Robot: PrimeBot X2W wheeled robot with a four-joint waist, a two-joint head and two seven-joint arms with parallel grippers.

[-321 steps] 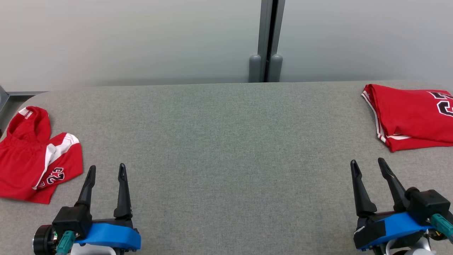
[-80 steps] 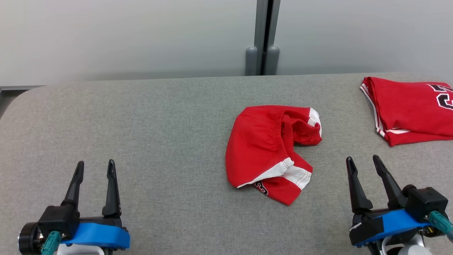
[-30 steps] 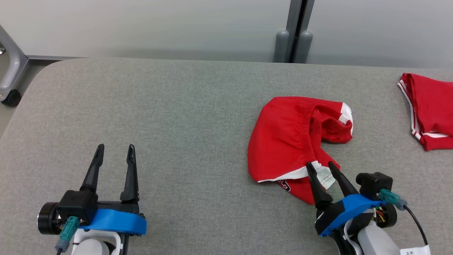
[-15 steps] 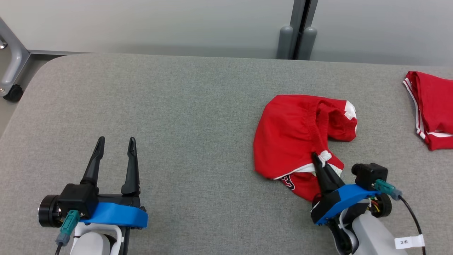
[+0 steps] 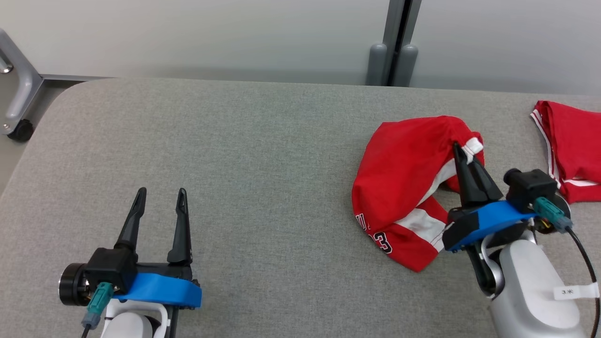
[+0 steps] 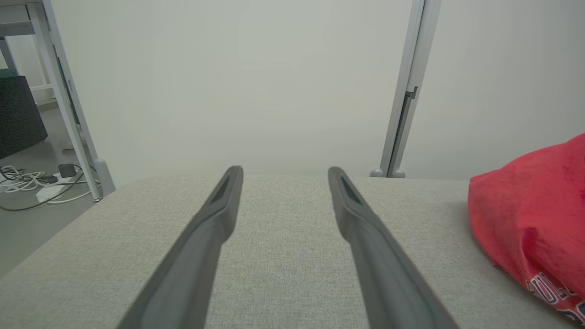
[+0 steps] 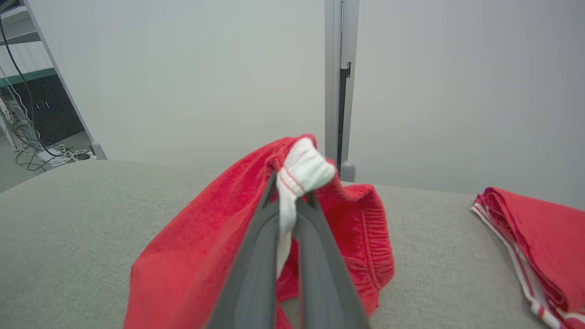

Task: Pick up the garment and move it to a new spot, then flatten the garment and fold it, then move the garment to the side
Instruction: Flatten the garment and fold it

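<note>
The garment (image 5: 399, 169) is a crumpled pair of red shorts with white trim and a dark number, lying right of the grey table's middle. My right gripper (image 5: 462, 152) is shut on its white hem and holds that edge raised off the table, with the rest draping down. In the right wrist view the white hem (image 7: 299, 176) bunches between the closed fingers (image 7: 256, 256). My left gripper (image 5: 159, 195) stands open near the front left, with nothing between its fingers (image 6: 215, 219). The garment's red edge (image 6: 534, 214) lies far to its right.
A folded red jersey (image 5: 570, 150) with white stripes lies at the table's right edge, also seen as a red fold (image 7: 539, 237). A grey post (image 5: 392, 42) stands behind the table (image 5: 235, 141). A metal frame leg with a castor (image 5: 19, 126) stands off the left corner.
My right gripper closed on the garment's white hem, then drew it away from me, turning part of the garment over. The left gripper stayed put. The camera shifted slightly.
</note>
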